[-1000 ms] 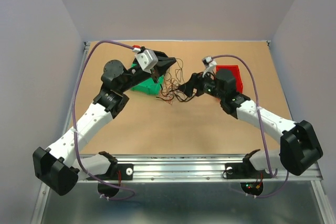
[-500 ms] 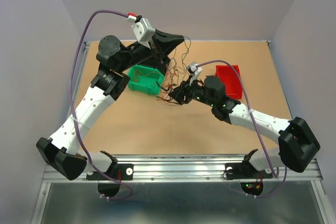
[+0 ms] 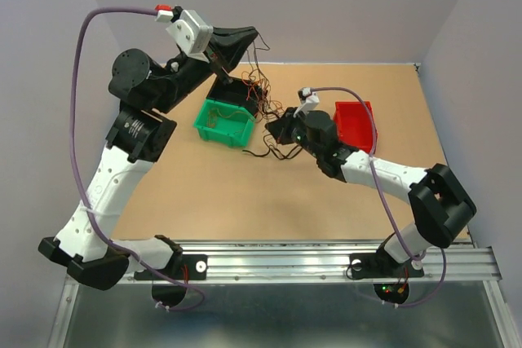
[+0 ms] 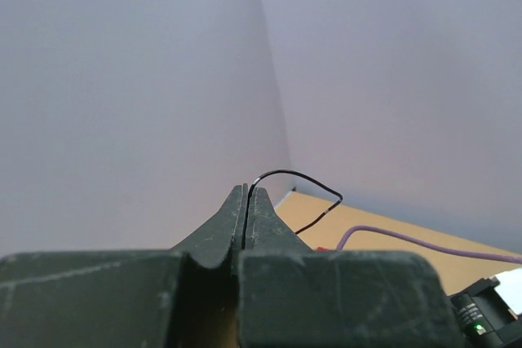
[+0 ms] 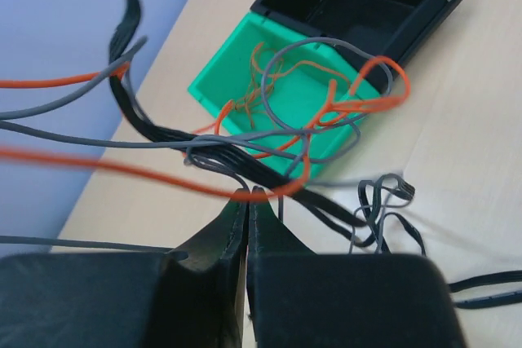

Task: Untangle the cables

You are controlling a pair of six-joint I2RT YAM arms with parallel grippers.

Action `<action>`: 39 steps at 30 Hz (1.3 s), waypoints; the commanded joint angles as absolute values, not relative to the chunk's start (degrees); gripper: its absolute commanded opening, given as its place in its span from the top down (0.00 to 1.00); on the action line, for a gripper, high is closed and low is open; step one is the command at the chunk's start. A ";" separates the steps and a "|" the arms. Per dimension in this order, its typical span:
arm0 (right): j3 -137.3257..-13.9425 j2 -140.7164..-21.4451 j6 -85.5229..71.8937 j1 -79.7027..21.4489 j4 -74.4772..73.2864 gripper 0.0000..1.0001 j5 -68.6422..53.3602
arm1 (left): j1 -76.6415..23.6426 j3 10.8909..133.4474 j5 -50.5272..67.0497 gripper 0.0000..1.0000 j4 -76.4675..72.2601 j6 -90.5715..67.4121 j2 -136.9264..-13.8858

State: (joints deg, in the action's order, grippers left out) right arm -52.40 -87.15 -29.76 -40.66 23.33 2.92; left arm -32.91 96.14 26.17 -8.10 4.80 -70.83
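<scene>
The left arm has swung up and back, so the left tool that hung low over the green bin a second ago now sits high against the rear wall, jaws pressed together on a black strand. The cables have risen with it: already hanging from the left tool a second ago, they now stretch from that tool down to a smaller remainder. The green bin, formerly half covered by the arm, shows fully. The right arm has reached leftward, and the right tool has gone from spread to closed among the lower strands.
</scene>
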 commanded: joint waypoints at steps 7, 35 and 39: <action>-52.56 -90.70 -39.98 -35.34 9.85 0.99 15.46 | -32.87 98.10 3.28 1.00 -25.04 8.27 -58.54; -43.68 -77.96 -20.66 -37.69 34.98 0.16 -27.06 | -32.96 75.24 32.78 1.00 -29.53 -2.54 -53.96; -44.56 -78.92 -18.11 -40.43 34.89 0.16 -28.39 | -32.96 74.88 32.96 1.00 -30.06 -2.81 -54.84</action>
